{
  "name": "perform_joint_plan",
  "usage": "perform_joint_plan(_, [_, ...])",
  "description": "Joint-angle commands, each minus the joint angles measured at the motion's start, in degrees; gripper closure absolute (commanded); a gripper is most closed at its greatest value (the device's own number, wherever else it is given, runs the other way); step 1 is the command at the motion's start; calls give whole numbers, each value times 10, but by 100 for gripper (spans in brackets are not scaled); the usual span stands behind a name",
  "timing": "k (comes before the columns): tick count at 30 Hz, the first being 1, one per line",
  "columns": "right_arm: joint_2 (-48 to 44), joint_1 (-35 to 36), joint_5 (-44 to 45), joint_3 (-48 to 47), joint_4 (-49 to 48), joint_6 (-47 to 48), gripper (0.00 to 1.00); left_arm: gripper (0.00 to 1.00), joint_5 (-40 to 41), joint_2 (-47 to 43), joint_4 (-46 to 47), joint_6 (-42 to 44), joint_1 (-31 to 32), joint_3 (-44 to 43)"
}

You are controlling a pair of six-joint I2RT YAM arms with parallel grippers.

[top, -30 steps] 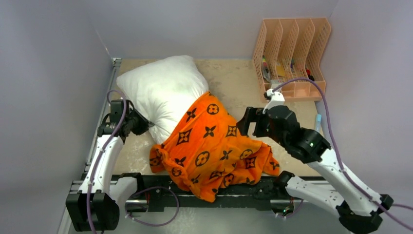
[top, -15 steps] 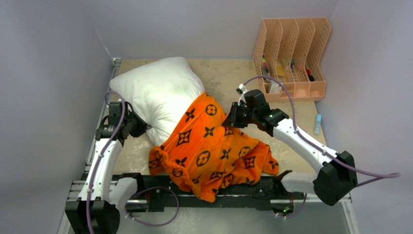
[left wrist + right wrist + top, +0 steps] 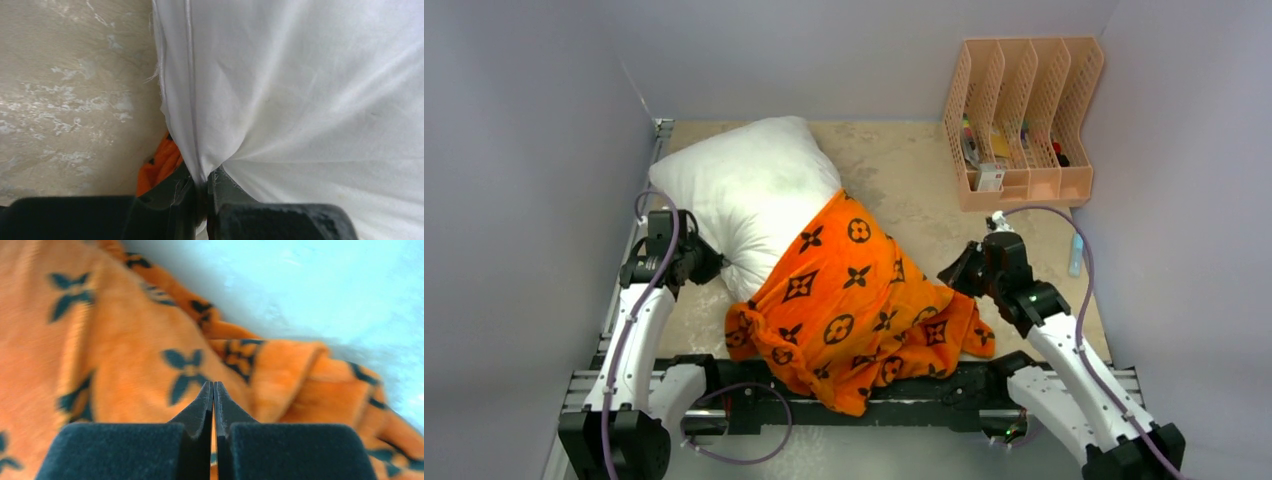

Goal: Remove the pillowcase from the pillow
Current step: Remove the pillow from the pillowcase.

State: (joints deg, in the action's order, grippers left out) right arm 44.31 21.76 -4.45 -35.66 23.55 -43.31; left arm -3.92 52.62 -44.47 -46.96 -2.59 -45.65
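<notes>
Pillow [image 3: 754,190], seam pinched in left gripper [image 3: 202,192], is to be held firm while pillowcase [image 3: 854,310] is taken deep at its right hem by right gripper [image 3: 213,390], presently closed empty.

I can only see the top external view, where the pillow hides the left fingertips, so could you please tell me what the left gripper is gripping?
Observer: The left gripper is shut on a pinch of the pillow, at its seamed edge.
Operator: Is any orange cloth caught too?
Observer: No; a scrap of the pillowcase shows beside the jaws, not between them.
Operator: And the other arm?
Observer: The right gripper is shut, tips together, nothing held; the pillowcase lies beyond them.
</notes>
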Motion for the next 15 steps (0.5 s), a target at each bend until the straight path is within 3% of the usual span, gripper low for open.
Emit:
perform_joint_plan(1, [9,-36,17,24,80,-1,100,100,108,-2,-10,11,-17,-17])
perform_joint_plan(5, [2,-37,-52,16,27,23,99,100,87,-7,-8,36,-17,-26])
perform_joint_plan(8, [17,-36,-63,-31,21,55,40,100,93,-7,-18,51,-17,-36])
perform_joint_plan(9, [32,-36,-67,-43,24,66,28,100,93,-6,-22,54,-17,-39])
perform_joint_plan(11, [75,-37,-85,-55,32,90,18,100,72,-7,-19,61,-17,-37])
perform_joint_plan(13, [106,-36,-48,-53,57,69,17,100,44,-5,-23,77,-17,-43])
perform_joint_plan(14, [110,-37,-21,-44,64,43,16,93,43,-6,-33,81,-17,-53])
perform_joint_plan(15, [107,-37,-1,-35,70,12,14,79,51,-10,-46,83,-17,-66])
